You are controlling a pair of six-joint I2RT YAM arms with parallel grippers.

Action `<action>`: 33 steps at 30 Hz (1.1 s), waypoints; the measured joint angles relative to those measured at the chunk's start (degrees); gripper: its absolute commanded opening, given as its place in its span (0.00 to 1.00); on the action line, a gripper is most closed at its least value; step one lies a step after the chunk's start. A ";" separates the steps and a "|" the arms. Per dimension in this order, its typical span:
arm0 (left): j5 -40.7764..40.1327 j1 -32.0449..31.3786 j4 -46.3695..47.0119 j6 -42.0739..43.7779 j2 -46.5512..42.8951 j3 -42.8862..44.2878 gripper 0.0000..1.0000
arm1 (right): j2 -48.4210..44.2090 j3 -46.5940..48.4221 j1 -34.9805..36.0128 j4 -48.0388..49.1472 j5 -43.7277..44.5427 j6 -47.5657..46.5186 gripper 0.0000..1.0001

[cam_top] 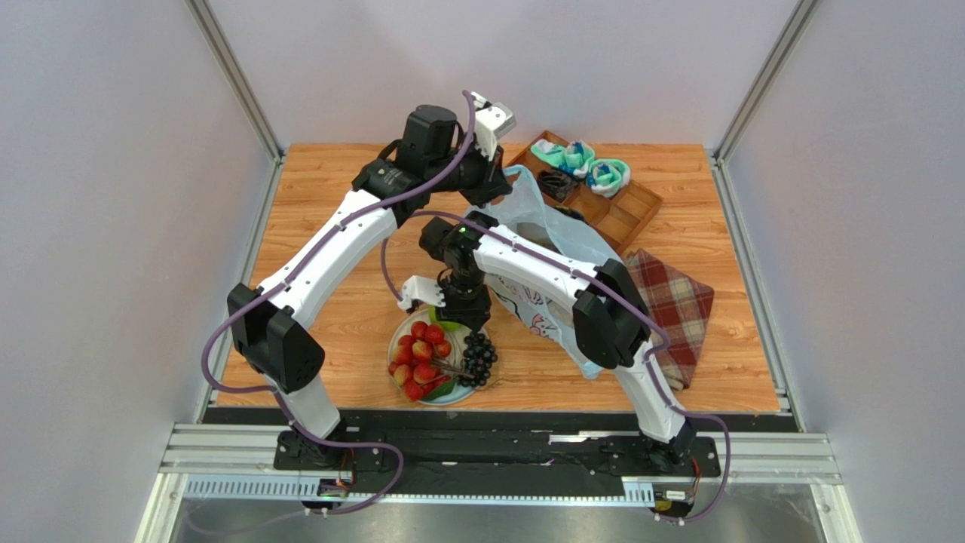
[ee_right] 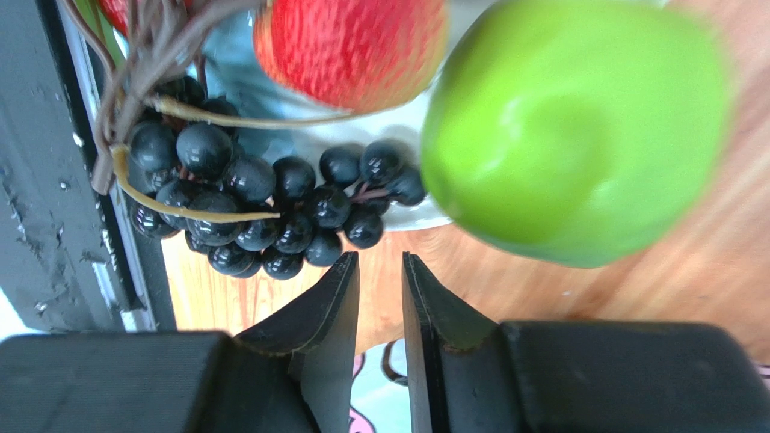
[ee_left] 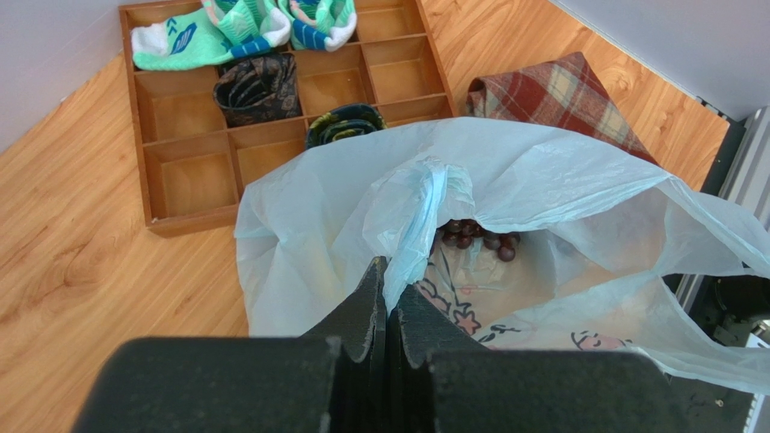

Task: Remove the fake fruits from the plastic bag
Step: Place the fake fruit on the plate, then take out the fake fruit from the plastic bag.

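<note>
The pale-blue plastic bag (cam_top: 538,215) lies at mid-table, its mouth held up. My left gripper (cam_top: 495,172) is shut on the bag's handle (ee_left: 425,212), as the left wrist view shows (ee_left: 390,275). A dark purple grape bunch (ee_left: 474,239) lies inside the bag. Nearer me, a plate (cam_top: 396,339) holds red fruits (cam_top: 421,356) and black grapes (cam_top: 478,356). My right gripper (cam_top: 462,322) hovers over the plate, narrowly open and empty (ee_right: 380,262). Just beyond its tips are a green apple (ee_right: 578,126), the black grapes (ee_right: 262,207) and a red fruit (ee_right: 348,45). No banana is in view.
A wooden divided tray (cam_top: 625,215) with teal-white rolled socks (cam_top: 578,158) stands at the back right, right behind the bag. A red plaid cloth (cam_top: 674,300) lies to the right of the bag. My right arm crosses over the bag.
</note>
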 measured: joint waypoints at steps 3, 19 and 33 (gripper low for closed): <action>0.02 0.00 0.00 0.00 0.00 0.00 0.00 | 0.28 1.66 0.33 0.09 0.02 0.00 0.33; -0.02 0.00 -0.55 1.11 -0.26 0.11 0.00 | -21.94 -16.98 -3.65 -0.31 0.59 0.07 0.40; -0.98 0.00 -0.83 -1.81 -3.96 -3.45 0.00 | -47.60 -15.67 -8.87 0.22 0.42 2.23 0.49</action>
